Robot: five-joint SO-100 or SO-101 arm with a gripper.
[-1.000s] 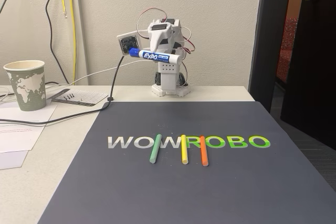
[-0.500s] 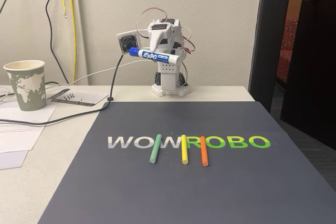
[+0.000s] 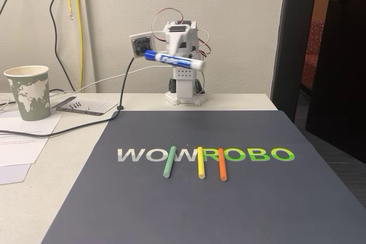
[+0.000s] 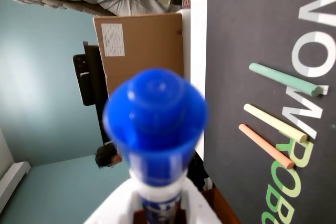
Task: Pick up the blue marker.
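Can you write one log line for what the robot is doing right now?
gripper: shut on blue marker | marker: lifted, tilted | sticks: on mat

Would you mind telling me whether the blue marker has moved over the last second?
Yes. In the fixed view the blue marker, held in the gripper, has shifted slightly right against the arm's white base.

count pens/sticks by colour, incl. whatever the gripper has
Blue: 1, the marker, held in the gripper above the table
Green: 1, stick on the mat
Yellow: 1, stick on the mat
Orange: 1, stick on the mat
Total: 4
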